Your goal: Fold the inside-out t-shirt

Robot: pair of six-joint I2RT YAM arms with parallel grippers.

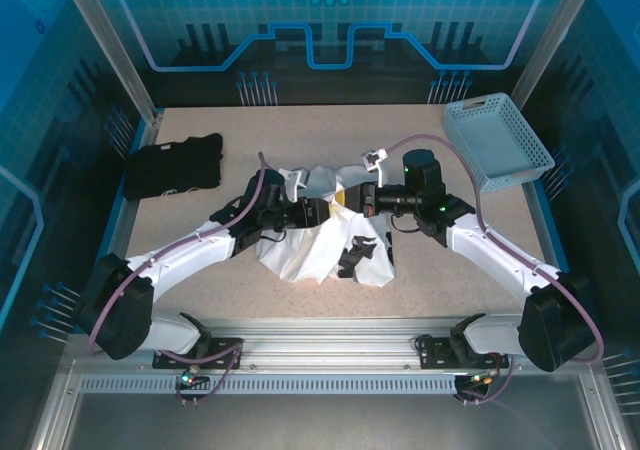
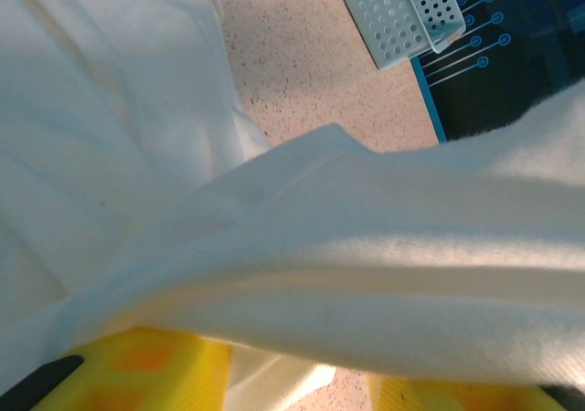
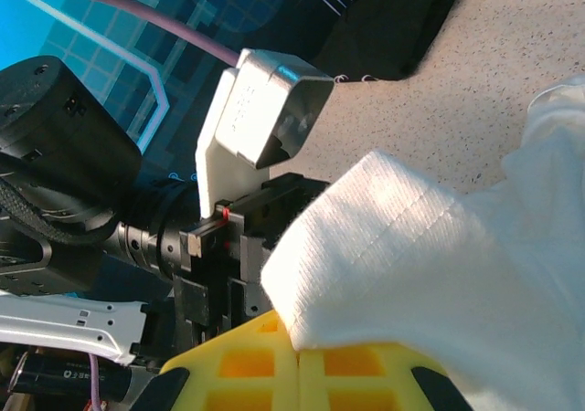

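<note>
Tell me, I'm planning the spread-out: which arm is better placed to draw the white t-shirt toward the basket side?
Right, probably: the right gripper pinches a stitched edge of the t-shirt and sits on the basket side.

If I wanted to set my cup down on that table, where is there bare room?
Bare tabletop lies along the far strip between the black garment and the blue basket, and nearer, in front of the white t-shirt between the two arms. The middle is crowded: the left gripper and right gripper meet at the bunched shirt.
</note>
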